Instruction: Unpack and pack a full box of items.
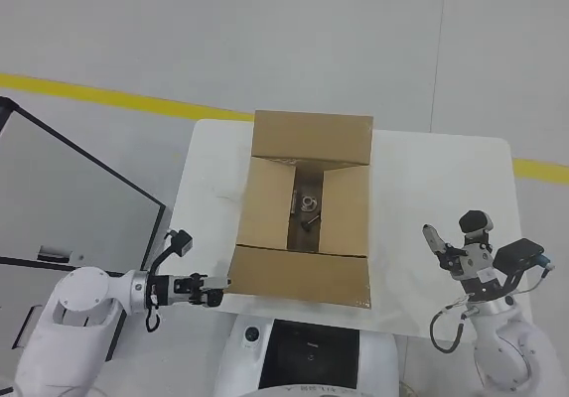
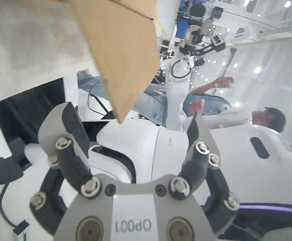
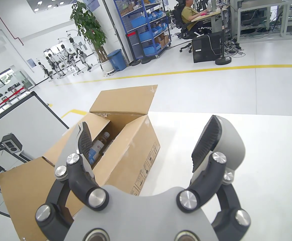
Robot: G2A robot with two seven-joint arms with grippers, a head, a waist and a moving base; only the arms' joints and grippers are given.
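Observation:
A brown cardboard box (image 1: 309,208) stands in the middle of the white table (image 1: 433,189) with its far and near flaps folded out and its side flaps folded inward. Small items (image 1: 309,208) lie deep inside it; from the right wrist view a bottle (image 3: 98,146) shows in the box (image 3: 125,146). My left gripper (image 1: 213,288) hangs open at the table's near left edge, just beside the corner of the near flap (image 2: 120,58), with nothing between its fingers. My right gripper (image 1: 451,246) stands open above the table's near right part, well away from the box and holding nothing.
A dark-framed grey panel (image 1: 46,198) stands on the floor left of the table. A yellow line (image 1: 85,91) runs across the floor behind. Bare table surface lies right of the box.

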